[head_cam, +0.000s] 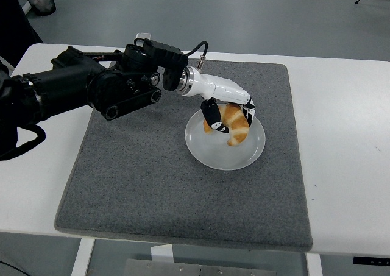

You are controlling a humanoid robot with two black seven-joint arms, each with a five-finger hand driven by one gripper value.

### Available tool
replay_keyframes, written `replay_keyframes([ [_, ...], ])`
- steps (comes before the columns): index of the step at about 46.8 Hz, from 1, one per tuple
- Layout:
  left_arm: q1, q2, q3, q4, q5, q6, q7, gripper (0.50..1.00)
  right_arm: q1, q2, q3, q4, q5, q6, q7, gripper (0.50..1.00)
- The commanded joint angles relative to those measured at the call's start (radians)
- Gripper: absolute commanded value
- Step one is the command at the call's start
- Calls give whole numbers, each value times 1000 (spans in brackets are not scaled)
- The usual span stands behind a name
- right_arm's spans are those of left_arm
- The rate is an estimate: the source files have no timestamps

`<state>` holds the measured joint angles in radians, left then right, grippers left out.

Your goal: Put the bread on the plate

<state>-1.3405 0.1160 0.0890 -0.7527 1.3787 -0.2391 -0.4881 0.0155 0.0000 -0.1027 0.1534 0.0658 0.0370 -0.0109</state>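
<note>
From the head view, my left robot hand grips the croissant, fingers curled around it, holding it over the white plate; I cannot tell if they touch. The plate sits on the grey mat, which covers the white worktop.

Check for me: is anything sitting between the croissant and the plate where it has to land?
Nothing visible is. The left hand grips the croissant directly over the white plate, whose bare surface shows all around it. Only the grey mat lies under the plate. Whether the croissant already touches the plate cannot be told.
</note>
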Motion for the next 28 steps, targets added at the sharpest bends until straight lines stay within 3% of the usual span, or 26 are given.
replay_keyframes([
  [1, 15, -6, 0, 9, 13, 0, 0, 500, 0, 0, 0, 0, 0, 0, 0, 952],
  [28, 61, -6, 0, 50, 14, 27, 2, 500, 0, 0, 0, 0, 0, 0, 0, 952],
])
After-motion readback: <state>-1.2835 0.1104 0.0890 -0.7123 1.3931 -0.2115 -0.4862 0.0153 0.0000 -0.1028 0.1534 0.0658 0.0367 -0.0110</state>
